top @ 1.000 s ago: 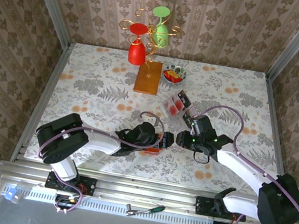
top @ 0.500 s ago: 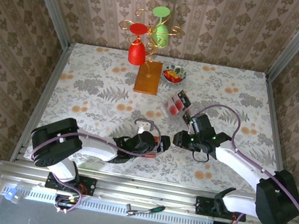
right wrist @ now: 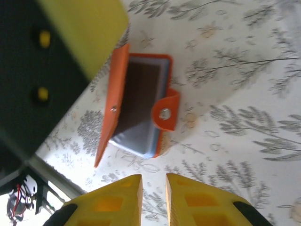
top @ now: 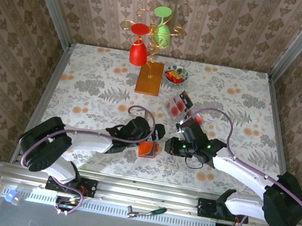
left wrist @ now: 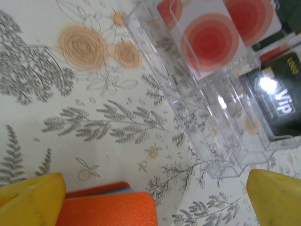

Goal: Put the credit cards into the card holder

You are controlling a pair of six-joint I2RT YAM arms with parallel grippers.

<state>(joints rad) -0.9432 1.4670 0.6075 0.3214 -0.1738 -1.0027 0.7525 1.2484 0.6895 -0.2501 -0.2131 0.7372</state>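
Note:
The orange card holder (top: 146, 149) lies near the table's front edge, between the two grippers. In the right wrist view the card holder (right wrist: 141, 103) is open, its cover tilted up on the left and its snap flap hanging to the right. My left gripper (top: 158, 133) stands open and wide, with the card holder (left wrist: 108, 212) low between its fingers (left wrist: 28, 197) and against the left one. My right gripper (right wrist: 154, 181) is nearly shut and empty, just short of the holder. Pale cards with red circles (left wrist: 209, 40) and a black card (left wrist: 277, 101) sit in the clear tray (left wrist: 188, 94).
A wooden stand with red and green cups (top: 150, 48) and a small bowl (top: 175, 74) are at the back. The clear tray (top: 182, 108) lies just behind my right gripper (top: 167, 146). The front table edge runs close below the holder.
My right gripper has moved left and nearer, towards the holder. The left gripper has shifted left and back, and the holder has slid slightly left.

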